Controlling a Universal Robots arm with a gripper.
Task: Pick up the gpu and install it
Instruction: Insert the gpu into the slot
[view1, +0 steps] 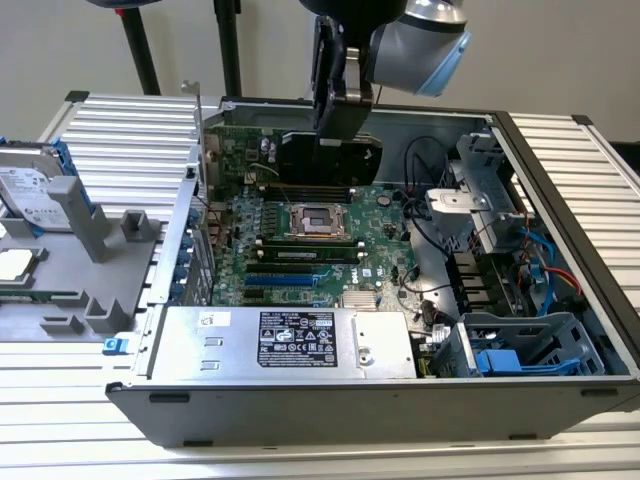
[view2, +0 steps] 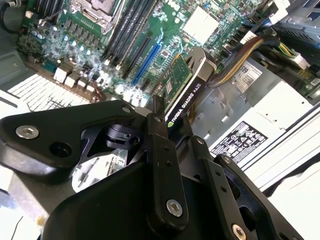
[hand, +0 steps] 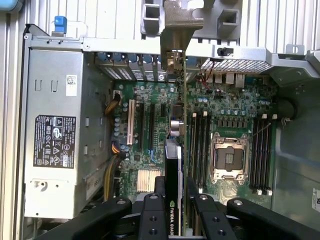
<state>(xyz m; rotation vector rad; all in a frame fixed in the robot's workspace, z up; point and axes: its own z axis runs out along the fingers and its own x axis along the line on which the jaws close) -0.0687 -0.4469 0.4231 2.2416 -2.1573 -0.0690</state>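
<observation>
- Gripper (hand: 172, 202) fingers were pinched on the gpu (hand: 175, 165), holding the card on edge; in both wrist views the black finger links pressed against its two faces.
- In the second wrist view the gpu (view2: 186, 87) jutted out from between the fingers (view2: 159, 131), black shroud edge facing the camera and green board behind it, hanging above the motherboard (view2: 95, 45).
- In the first wrist view the card ran in line with the expansion slots (hand: 150, 125), its silver bracket (hand: 172, 30) reaching over the rear wall of the case (hand: 280, 65).
- In the exterior view the gripper (view1: 335, 100) held the card high over the far part of the open case, clear of the board and well apart from the power supply (view1: 290, 340) along the near side.
- Judged from this, doing the step well would call for keeping the card square to its slot and the bracket aligned with the rear opening, then pressing down evenly so the edge connector seats without tilting.
- The card's connector edge was hidden, so which slot it stood over could not be told.
- A hard drive (view1: 35, 185) lay on a grey tray at the exterior view's left, partly cut off.
</observation>
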